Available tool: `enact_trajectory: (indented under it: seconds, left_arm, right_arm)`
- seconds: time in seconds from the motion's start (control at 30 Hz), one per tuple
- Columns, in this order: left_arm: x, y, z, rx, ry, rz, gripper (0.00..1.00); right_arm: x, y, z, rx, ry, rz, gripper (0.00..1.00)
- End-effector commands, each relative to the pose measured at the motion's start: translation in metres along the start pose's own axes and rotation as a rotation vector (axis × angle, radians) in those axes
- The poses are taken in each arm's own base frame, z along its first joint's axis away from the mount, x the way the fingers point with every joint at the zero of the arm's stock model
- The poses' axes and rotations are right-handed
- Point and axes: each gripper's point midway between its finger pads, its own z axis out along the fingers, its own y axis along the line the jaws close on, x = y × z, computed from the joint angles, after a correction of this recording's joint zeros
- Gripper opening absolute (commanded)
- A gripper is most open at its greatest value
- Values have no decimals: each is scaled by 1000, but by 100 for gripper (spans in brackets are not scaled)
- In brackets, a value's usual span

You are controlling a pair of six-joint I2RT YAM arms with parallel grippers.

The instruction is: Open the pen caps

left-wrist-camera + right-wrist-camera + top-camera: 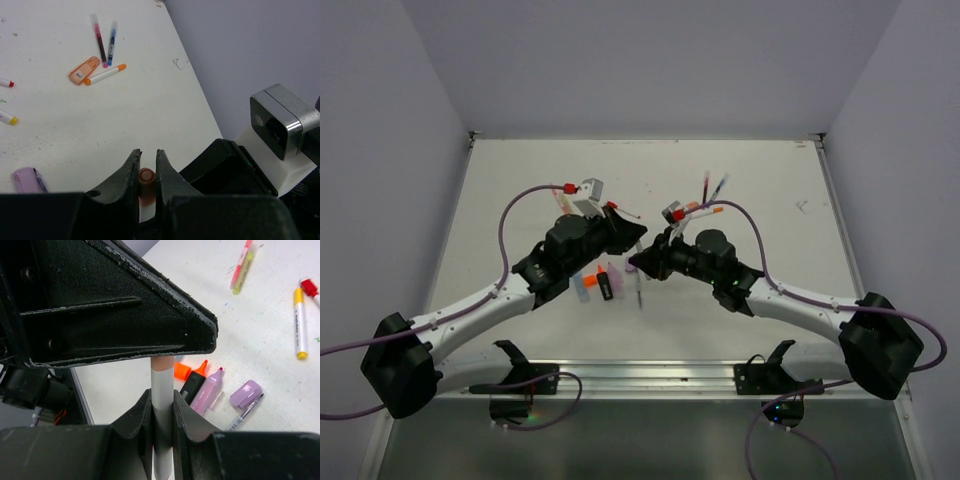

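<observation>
Pen [161,377] apparently spans right gripper [161,394] to left gripper [148,152], orange cap [147,177] leftward.

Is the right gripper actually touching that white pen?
Touching. The right wrist view shows the right gripper closed on the white pen, with both sides pressed against its barrel and no gap.

No writing legible in any view

A small pale sticker [79,74] with dark marks sits on the flat orange highlighter [84,70] lying on the table [150,110]; its print is too small to read; faint grey marks run along the barrel of the white marker [300,322]; they are blurred past reading
</observation>
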Motion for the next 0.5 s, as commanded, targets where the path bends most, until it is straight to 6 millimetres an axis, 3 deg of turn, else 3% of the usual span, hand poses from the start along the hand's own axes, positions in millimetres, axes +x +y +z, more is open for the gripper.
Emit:
enact_trajectory:
  seconds: [0.0,0.2,0.47]
  left_arm:
    - [-154,-41,-17,41,-544,-27,0]
    - [-193,-61,-22,70,-644,-29,0]
    - [-217,-60,-32,57,-751,-53,0]
  right_arm:
    - [70,-20,-22,63,224,15,0]
    - [87,-26,-30,77,258,4,0]
    - [92,-27,-39,90,244,12,0]
